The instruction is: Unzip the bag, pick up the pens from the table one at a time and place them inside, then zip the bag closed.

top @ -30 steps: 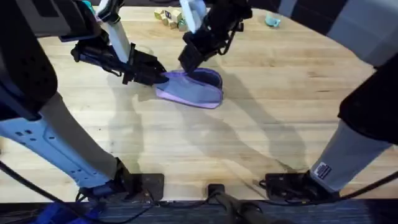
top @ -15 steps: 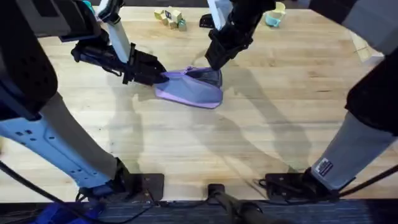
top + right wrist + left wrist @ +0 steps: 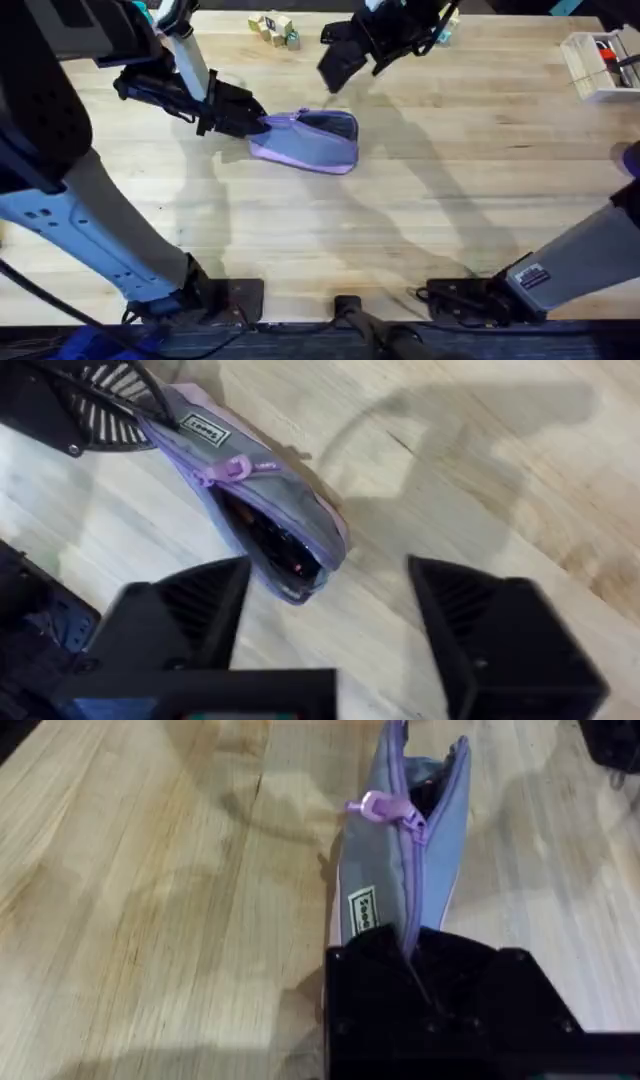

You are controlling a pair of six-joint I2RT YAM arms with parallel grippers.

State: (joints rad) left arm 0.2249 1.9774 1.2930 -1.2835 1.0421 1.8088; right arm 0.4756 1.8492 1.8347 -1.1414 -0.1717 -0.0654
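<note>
The lavender bag (image 3: 308,141) lies on the table (image 3: 420,200), left of centre. My left gripper (image 3: 256,123) is shut on the bag's left end, seen close in the left wrist view (image 3: 413,948). The zipper is partly open, and its purple pull (image 3: 384,808) sits near the held end. My right gripper (image 3: 335,68) hangs open above and beyond the bag, with nothing between its fingers (image 3: 215,605). Below it the bag (image 3: 262,485) shows a dark opening with a small reddish spot inside. The pens are hidden.
A white box (image 3: 598,62) with red markers stands at the far right edge. Small wooden blocks (image 3: 273,28) sit at the far edge behind the left arm. Bare planks stretch across the front and right of the table.
My right gripper has lifted off the bag's open end and drawn back toward the far edge. The left gripper and the bag have stayed put.
</note>
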